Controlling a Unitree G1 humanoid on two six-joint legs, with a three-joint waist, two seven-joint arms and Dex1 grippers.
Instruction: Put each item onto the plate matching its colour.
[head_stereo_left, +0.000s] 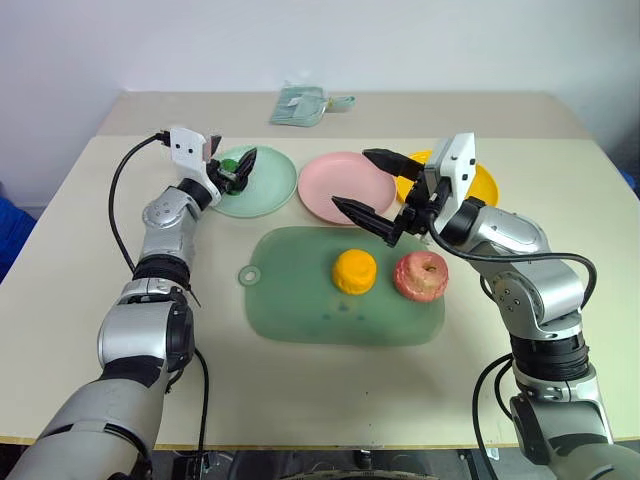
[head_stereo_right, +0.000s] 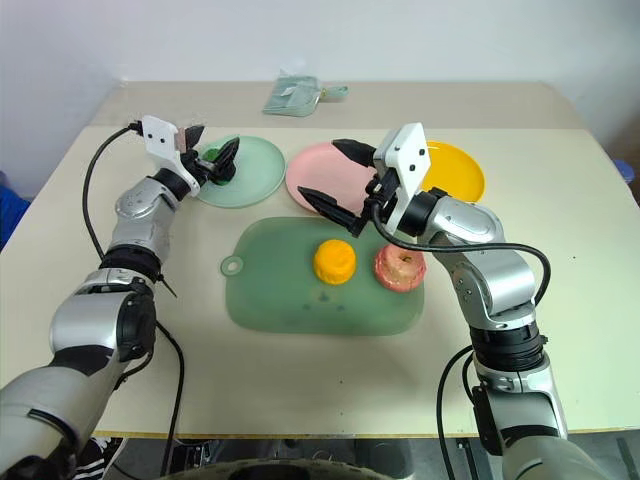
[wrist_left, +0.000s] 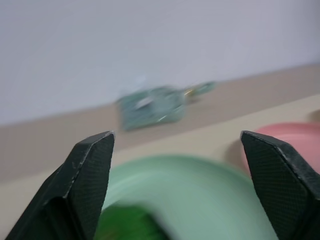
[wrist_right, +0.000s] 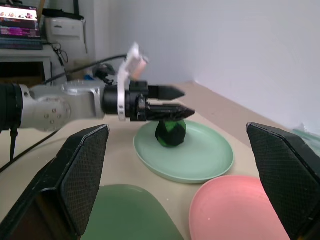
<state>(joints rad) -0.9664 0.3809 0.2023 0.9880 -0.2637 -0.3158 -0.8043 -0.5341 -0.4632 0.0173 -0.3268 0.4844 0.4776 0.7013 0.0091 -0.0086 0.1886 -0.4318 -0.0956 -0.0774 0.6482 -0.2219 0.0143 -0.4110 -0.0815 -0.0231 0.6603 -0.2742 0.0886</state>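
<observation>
The glossy green item (wrist_right: 171, 132) with dark patches rests on the mint green plate (head_stereo_left: 272, 190) at the back left. My left gripper (head_stereo_left: 240, 168) hovers just above it, open, fingers (wrist_left: 92, 165) wide apart and holding nothing. The yellow-orange item (head_stereo_left: 355, 271) and the pink-red apple-like item (head_stereo_left: 421, 276) lie side by side on the translucent green mat (head_stereo_left: 300, 300). My right gripper (head_stereo_left: 368, 186) stands open and empty above the near edge of the pink plate (head_stereo_left: 325, 178). Behind my right wrist lies the yellow-orange plate (head_stereo_left: 486, 186), partly hidden.
A small green dustpan-and-brush set in clear plastic lies near the table's back edge. A black cable (head_stereo_left: 118, 190) loops off my left forearm over the table's left side. Bare tabletop (head_stereo_left: 330, 390) spreads in front of the mat.
</observation>
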